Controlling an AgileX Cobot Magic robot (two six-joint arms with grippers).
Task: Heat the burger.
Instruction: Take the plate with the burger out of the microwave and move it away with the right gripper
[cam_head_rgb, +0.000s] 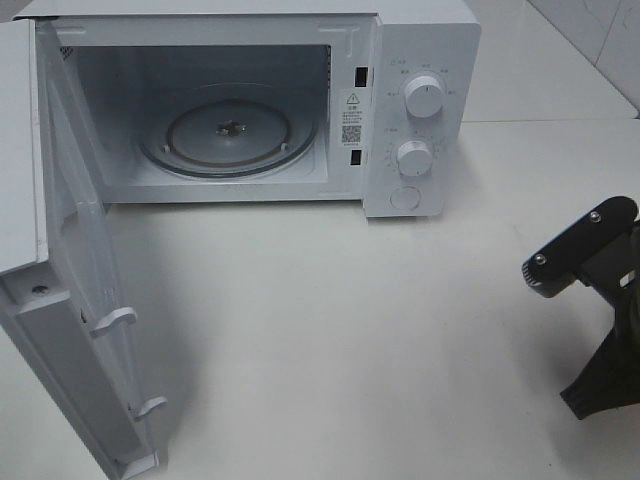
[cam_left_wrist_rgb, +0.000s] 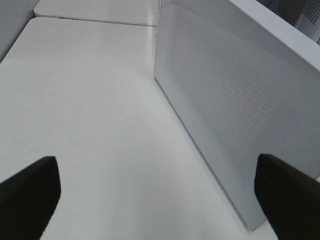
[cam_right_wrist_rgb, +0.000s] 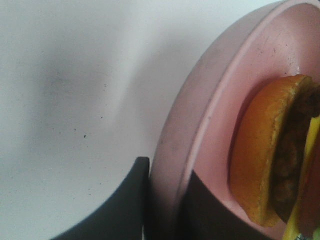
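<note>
Microwave door (cam_head_rgb: 60, 250): stood swung wide open at the far left of the overhead view, hinged on the left side of the oven, two white latch hooks projecting from its free edge.
Left gripper (cam_left_wrist_rgb: 157, 195): seen only in its own wrist view; the two dark fingers (cam_left_wrist_rgb: 27, 192) were spread far apart at the picture's edges, nothing between them, above bare white table beside the perforated outer face of the open door.
Microwave (cam_head_rgb: 250, 100): white, at the back of the table, cavity open to the camera.
Turntable (cam_head_rgb: 230, 130): round glass plate lay flat on the cavity floor, with nothing on it.
Warning label (cam_head_rgb: 350, 115): small white sticker on the cavity's right-hand frame, above one of two dark latch slots.
Control panel (cam_head_rgb: 420, 120): right of the cavity, carrying two round white knobs one above the other and a round button beneath.
Table (cam_head_rgb: 330, 330): white, matt surface.
Right arm (cam_head_rgb: 595, 300): black, entered at the right edge of the overhead view; its gripper lay outside that picture.
Right gripper (cam_right_wrist_rgb: 165, 200): jaws pinched on the rim of the pink plate, one dark finger outside the rim, one inside.
Pink plate (cam_right_wrist_rgb: 200, 125): round, raised rim, shown only in the right wrist view.
Burger (cam_right_wrist_rgb: 275, 150): sat on the pink plate, clear of the fingers; golden-brown bun, dark patty and a yellow cheese edge visible.
</note>
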